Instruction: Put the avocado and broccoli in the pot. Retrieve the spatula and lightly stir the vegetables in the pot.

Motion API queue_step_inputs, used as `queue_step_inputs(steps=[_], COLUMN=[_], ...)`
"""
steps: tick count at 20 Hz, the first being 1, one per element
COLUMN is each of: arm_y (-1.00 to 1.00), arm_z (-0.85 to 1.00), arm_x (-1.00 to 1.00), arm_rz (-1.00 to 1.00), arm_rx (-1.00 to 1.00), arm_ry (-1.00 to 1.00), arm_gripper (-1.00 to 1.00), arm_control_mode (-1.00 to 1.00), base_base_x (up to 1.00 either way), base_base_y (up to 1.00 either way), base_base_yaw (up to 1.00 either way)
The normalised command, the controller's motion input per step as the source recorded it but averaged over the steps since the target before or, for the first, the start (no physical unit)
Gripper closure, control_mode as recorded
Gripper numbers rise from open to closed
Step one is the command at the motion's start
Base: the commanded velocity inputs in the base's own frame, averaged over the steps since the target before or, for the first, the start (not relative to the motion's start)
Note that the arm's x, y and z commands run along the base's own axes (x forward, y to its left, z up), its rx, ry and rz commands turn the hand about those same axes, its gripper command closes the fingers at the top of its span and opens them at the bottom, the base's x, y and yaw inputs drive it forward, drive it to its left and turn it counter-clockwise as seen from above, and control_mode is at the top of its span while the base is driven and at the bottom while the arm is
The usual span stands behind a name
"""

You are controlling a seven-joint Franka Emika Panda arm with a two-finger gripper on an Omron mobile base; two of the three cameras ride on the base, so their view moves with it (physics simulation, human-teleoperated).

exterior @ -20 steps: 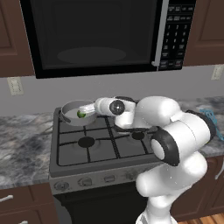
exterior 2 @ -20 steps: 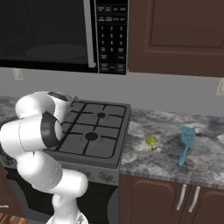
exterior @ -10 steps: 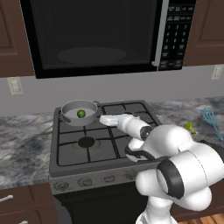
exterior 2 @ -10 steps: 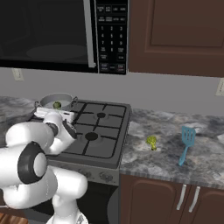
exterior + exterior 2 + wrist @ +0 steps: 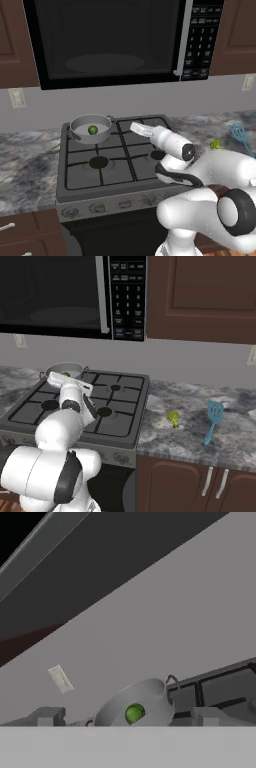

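we see shallow round grey metal pot (image 5: 90,129) at stove's back-left corner, smooth dark green avocado (image 5: 92,130) inside, released empty gripper (image 5: 136,127) just right of pot, burners around it bare

Broccoli (image 5: 173,417) & spatula (image 5: 212,420) apart on counter (image 5: 200,441), R of stove (image 5: 80,411); pot (image 5: 64,370) back-left burner.

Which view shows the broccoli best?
The right base view: the broccoli lies unobstructed on the counter, left of the spatula. In the left base view it is a small bit beside the arm.
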Motion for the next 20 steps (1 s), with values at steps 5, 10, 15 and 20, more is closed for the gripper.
queue_step_inputs(steps=[5,10,15,20], arm_y=[0.03,-0.01,-0.45,-0.75], arm_z=[0.05,0.63,0.50,0.00], arm_x=[-0.49,-0.01,0.00,0.00], arm_rz=[-0.03,0.00,0.00,0.00], arm_rx=[0.02,-0.04,-0.19,-0.46], arm_ry=[0.00,0.25,0.51,0.40], arm_gripper=[-1.00,-1.00,-1.00,-1.00], arm_control_mode=[-1.00,-1.00,-1.00,-1.00], base_base_x=[0.00,0.00,0.00,0.00], base_base_y=[0.00,0.00,0.00,0.00], base_base_yaw=[0.00,0.00,0.00,0.00])
